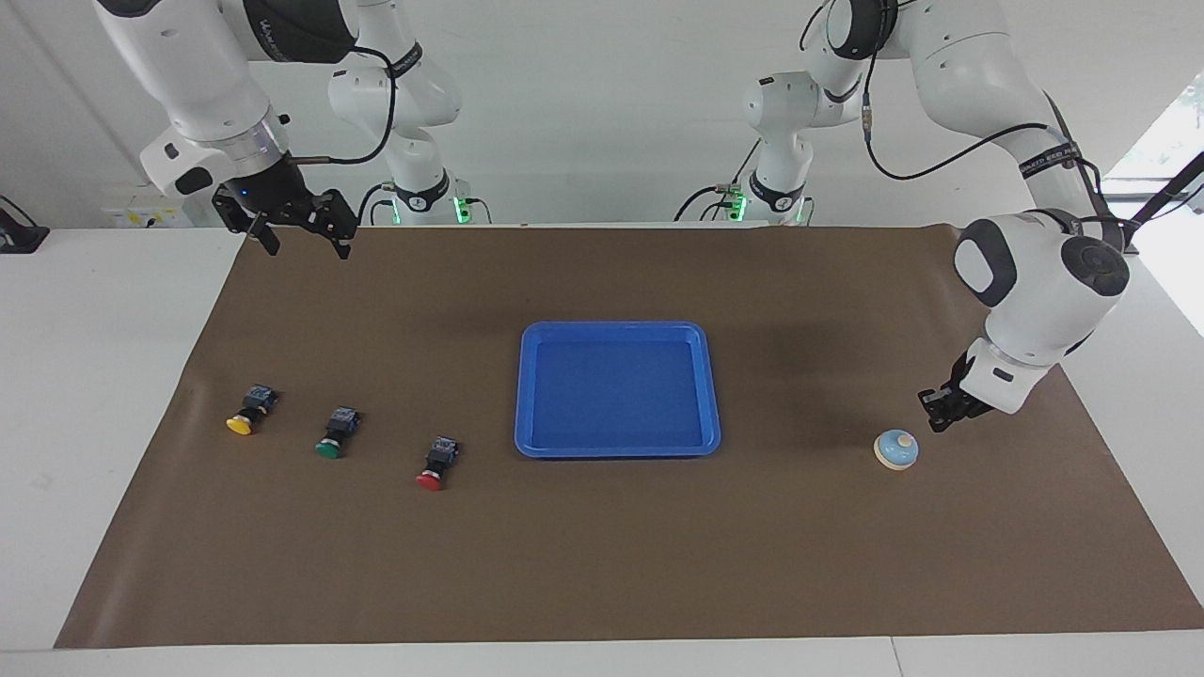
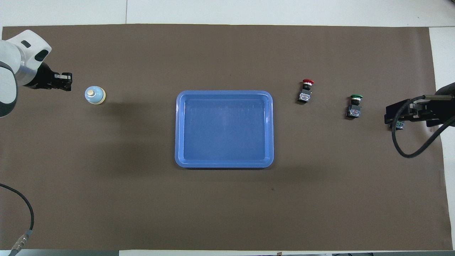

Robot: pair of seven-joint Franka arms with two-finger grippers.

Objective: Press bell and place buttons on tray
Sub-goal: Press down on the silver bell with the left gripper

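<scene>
Hanging low over the brown mat at the left arm's end of the desk, the left claw (image 1: pixel 939 420) is sitting just beside the bell (image 1: pixel 896 449) with its fingertips pressed together and nothing between them; it is not touching the bell, whose cream knob is showing clear on top of the light-blue dome. In the overhead view that same claw (image 2: pixel 67 81) is pointing toward the bell (image 2: pixel 95 95) from the desk's edge, a short gap lying between the two. Well away from this claw, toward the middle of the desk, the blue tray (image 1: pixel 713 390) is lying flat with nothing in it. Further still from the left claw and closer to the right one, the three buttons are lying on their sides in a slanting row on the mat: the red button (image 1: pixel 435 464) is resting nearest the tray, the green button (image 1: pixel 335 434) is lying in the middle, and the yellow button (image 1: pixel 247 411) is sitting at the end of the row, the closest of the three to the right claw. The right claw (image 1: pixel 298 237) is waiting in the air over the mat's edge at the right arm's end of the desk, its fingers spread wide and holding nothing, well apart from every button.
</scene>
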